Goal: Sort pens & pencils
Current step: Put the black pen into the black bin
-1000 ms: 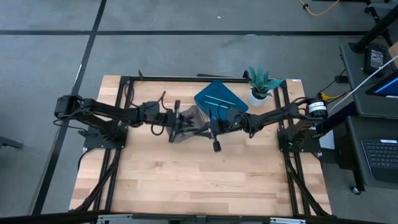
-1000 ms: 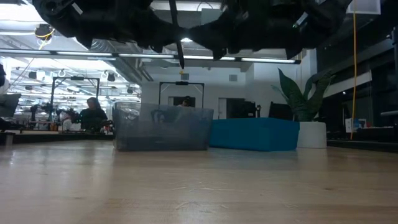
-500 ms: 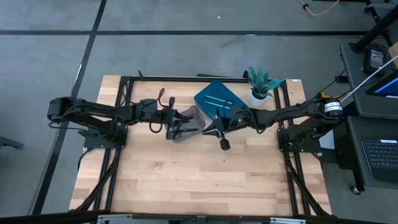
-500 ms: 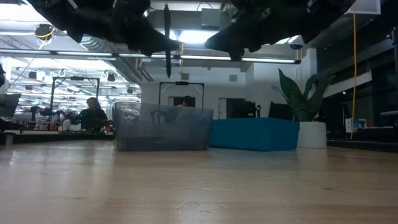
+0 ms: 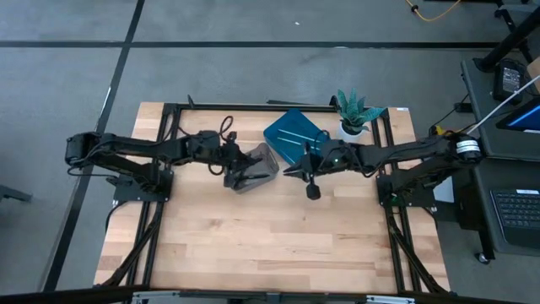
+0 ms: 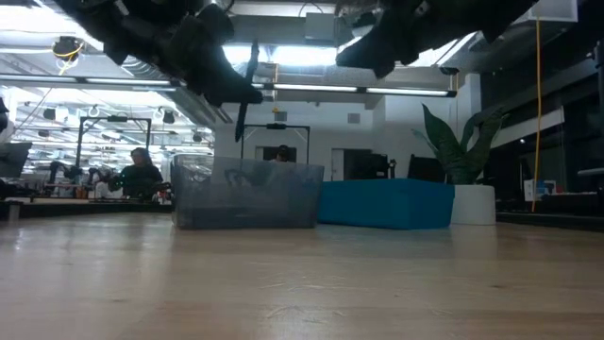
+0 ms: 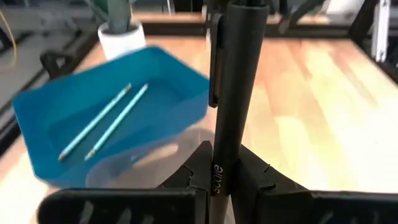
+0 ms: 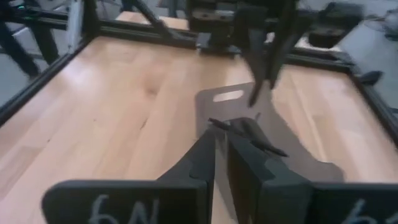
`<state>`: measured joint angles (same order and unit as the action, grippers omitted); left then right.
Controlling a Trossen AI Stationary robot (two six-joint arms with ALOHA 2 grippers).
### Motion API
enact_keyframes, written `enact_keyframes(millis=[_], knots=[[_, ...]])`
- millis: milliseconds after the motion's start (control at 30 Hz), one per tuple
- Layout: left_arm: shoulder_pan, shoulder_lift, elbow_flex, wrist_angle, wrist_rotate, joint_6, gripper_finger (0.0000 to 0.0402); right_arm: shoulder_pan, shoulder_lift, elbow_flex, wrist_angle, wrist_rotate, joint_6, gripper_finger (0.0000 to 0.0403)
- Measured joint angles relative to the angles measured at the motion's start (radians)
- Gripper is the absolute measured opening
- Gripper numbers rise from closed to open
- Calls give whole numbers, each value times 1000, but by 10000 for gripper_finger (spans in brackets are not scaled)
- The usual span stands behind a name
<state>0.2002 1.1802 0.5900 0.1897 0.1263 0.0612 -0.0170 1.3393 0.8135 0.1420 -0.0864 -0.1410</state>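
My left gripper (image 5: 239, 169) hovers over the clear grey bin (image 5: 260, 160) and is shut on a black pen (image 7: 233, 93). In the low view that pen (image 6: 247, 90) hangs tilted above the bin (image 6: 247, 194). Black pens (image 8: 245, 129) lie on the bin's floor. The blue tray (image 5: 295, 131) sits just behind the bin, and two light blue pencils (image 7: 106, 121) lie flat in it. My right gripper (image 5: 297, 170) is shut on nothing, in the air just right of the bin and in front of the tray. My left gripper pinches the black pen between its two fingers (image 7: 196, 165) at the printed part of the barrel (image 7: 217, 169), below the clip (image 7: 214, 62). The pen lies across the fingers. It is lifted clear and tilted above the bin.
A potted plant (image 5: 354, 114) in a white pot stands right of the blue tray near the table's far edge. Black frame rails (image 5: 169, 127) run along the table's left, right and far sides. Bare wooden tabletop (image 5: 270, 236) lies toward the near edge. People sit in the room (image 6: 142, 175) beyond.
The two grippers have drawn apart. My right gripper has pulled back toward the table's right, away from the bin. My left gripper, keeping the pen, has shifted left and down over the bin. The pen has tipped from upright to slanted.
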Motion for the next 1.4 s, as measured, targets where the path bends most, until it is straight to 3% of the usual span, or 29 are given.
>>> enact_keyframes(millis=[167, 633, 967, 1200, 1400], knots=[[1, 46, 110, -199, -5, -6, 25, -3, -22, 0, -37, 33, 1, 39], [2, 302, 241, -439, 23, -59, 25, -5, -25, 0, -121, 34, 27, 39], [18, 400, 357, -677, 66, -61, 25, -5, -25, 0, -130, 34, 27, 39], [22, 497, 411, -734, 153, -47, 25, -6, -25, 0, -148, 35, 27, 40], [22, 518, 425, -730, 153, -40, 70, -6, -25, 0, -183, 34, 32, 40]])
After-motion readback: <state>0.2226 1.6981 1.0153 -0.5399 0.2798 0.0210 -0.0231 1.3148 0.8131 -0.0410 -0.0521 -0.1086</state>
